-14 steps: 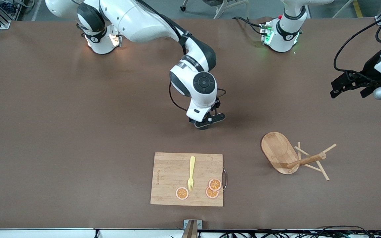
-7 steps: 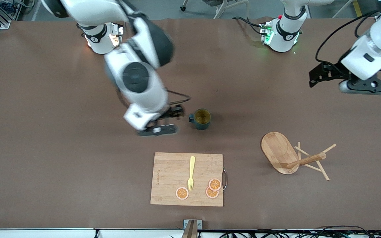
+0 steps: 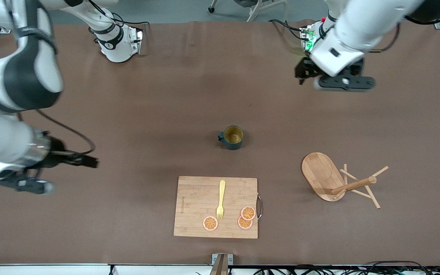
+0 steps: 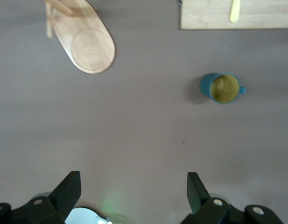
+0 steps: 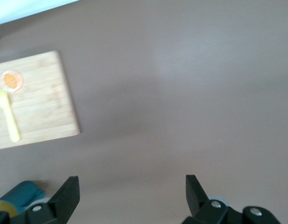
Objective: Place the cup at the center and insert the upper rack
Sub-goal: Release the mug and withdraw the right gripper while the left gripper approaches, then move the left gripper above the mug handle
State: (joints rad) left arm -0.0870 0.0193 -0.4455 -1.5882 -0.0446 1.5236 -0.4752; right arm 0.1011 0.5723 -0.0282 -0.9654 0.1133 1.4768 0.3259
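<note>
Cup upright on bare table near the middle, handle pointing toward the right arm's end, yellow inside visible; nothing touching it. Also seen in left wrist view and partly at the edge of right wrist view.

Rack standing upright toward the left arm's end, nearer the front camera than the cup. Oval base flat on the table, post rising from it with thin pegs up in the air. Base also in left wrist view.

Board nearer the camera than the cup, apart from it. On it: fork and three orange slices.

Left gripper up over bare table close to its own base; fingers spread wide, holding nothing.

Right gripper over bare table at the right arm's end, well apart from the cup; fingers spread wide, holding nothing.
</note>
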